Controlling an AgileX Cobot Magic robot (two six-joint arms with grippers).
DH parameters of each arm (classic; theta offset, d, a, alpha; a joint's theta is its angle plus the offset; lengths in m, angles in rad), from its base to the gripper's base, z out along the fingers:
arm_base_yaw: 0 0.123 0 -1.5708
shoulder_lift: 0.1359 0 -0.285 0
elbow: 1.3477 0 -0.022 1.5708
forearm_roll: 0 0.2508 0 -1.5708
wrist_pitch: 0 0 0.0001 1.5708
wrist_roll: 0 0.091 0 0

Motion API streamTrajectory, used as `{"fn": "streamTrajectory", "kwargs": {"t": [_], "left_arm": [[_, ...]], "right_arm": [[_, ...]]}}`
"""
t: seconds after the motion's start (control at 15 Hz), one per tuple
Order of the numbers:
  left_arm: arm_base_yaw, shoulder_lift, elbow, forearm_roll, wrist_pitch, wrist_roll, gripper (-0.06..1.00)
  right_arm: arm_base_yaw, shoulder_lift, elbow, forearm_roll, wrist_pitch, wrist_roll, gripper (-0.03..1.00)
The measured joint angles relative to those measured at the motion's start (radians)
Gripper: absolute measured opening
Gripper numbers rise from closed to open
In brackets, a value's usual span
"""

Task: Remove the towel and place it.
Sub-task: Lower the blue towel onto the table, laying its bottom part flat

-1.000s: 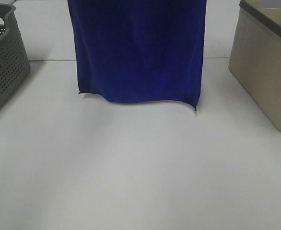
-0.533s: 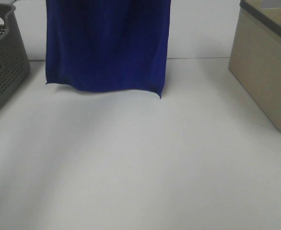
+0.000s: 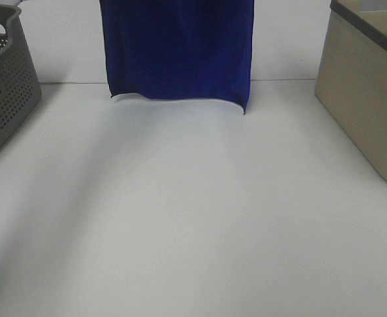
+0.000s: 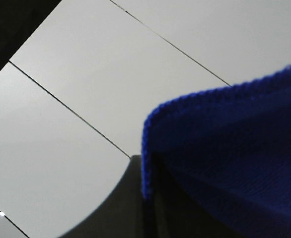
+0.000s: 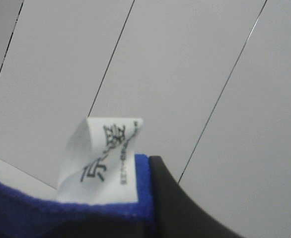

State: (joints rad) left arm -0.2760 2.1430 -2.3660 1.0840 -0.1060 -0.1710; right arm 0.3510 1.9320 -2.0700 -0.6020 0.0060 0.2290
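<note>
1. Plain white table (image 3: 193,218) with a white wall (image 3: 61,39) behind it, nothing fancy.
2. The left gripper (image 4: 148,198) is pinched tight on one top corner of the towel (image 3: 180,49). The right gripper (image 5: 145,218) is clamped on the other corner, right beside the white tag (image 5: 101,161).
3. The towel hangs flat straight below both grippers. Its hem is low near the table, and I can't tell if it's touching.
4. A grey basket (image 3: 2,86) sits out past the left gripper's side, and a beige bin (image 3: 372,92) past the right's.
5. My take: it's soft, floppy and light, and plush enough not to slip. The corners are the spot to hold; grab it mid-edge and it'd probably bunch.
</note>
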Motion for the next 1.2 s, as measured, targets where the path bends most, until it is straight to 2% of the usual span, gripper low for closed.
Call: {"fn": "streamTrajectory", "kwargs": {"t": [0.2,0.27,0.4,0.47,0.6,0.67,0.73,0.8,0.93,1.0,1.2], "left_arm": [[0.0,0.005,-0.004,-0.006,0.027,-0.051,0.0],[-0.009,0.005,-0.004,-0.012,0.085,-0.092,0.0],[-0.054,-0.002,-0.004,-0.054,0.284,-0.143,0.0],[-0.095,-0.009,-0.004,-0.099,0.416,-0.121,0.0],[-0.164,-0.029,-0.005,-0.273,0.649,0.04,0.0],[-0.174,-0.031,-0.005,-0.32,0.691,0.081,0.0],[-0.189,-0.034,-0.005,-0.434,0.779,0.165,0.0],[-0.198,-0.038,-0.005,-0.609,0.962,0.271,0.0],[-0.198,-0.071,-0.005,-0.715,1.125,0.292,0.0],[-0.2,-0.1,-0.005,-0.741,1.211,0.3,0.0],[-0.203,-0.175,-0.006,-0.794,1.315,0.327,0.0]], "right_arm": [[-0.004,0.002,-0.002,0.041,0.028,0.007,0.02],[-0.004,0.002,-0.002,0.063,0.067,0.007,0.02],[-0.004,0.002,-0.002,0.149,0.202,0.007,0.02],[-0.004,0.002,-0.002,0.217,0.293,0.001,0.02],[-0.005,0.0,-0.002,0.389,0.476,-0.081,0.02],[-0.005,-0.004,-0.002,0.479,0.56,-0.147,0.02],[-0.005,-0.01,-0.002,0.525,0.609,-0.184,0.02],[-0.005,-0.038,-0.002,0.637,0.781,-0.28,0.02],[-0.005,-0.073,-0.002,0.657,0.942,-0.3,0.02],[-0.005,-0.087,-0.002,0.669,1.015,-0.305,0.02],[-0.005,-0.137,-0.002,0.727,1.132,-0.308,0.02]]}}
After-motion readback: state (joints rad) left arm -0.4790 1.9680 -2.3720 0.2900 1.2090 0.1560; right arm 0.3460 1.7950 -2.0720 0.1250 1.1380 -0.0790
